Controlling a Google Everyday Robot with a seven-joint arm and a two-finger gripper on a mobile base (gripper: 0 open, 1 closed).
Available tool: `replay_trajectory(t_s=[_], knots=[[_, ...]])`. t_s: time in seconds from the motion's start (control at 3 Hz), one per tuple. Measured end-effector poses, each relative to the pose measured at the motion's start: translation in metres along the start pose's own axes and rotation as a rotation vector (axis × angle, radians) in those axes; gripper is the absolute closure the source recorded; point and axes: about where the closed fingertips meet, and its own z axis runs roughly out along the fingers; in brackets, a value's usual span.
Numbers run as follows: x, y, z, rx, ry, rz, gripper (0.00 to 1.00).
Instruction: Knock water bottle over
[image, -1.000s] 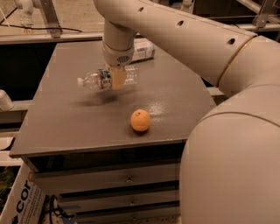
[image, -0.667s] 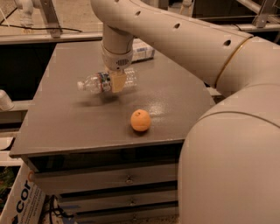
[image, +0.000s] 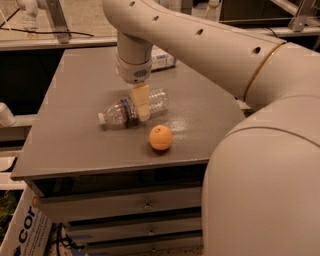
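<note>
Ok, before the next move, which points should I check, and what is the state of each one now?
1. Water bottle lies on its side on the table: ok, it looks knocked over.
2. End effector is low over the bottle's middle; whether it touches the bottle: cannot tell.
3. Orange sits apart from the bottle, nearer the front edge: ok.
4. Bottle is well away from the table edges: ok.
5. White cap is on the bottle: ok.
</note>
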Motion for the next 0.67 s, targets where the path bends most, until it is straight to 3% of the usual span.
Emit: replay_trajectory(t_s=[0.67], knots=[[0.0035, 0.0006, -0.0039, 0.003, -0.029, 0.016, 0.0]])
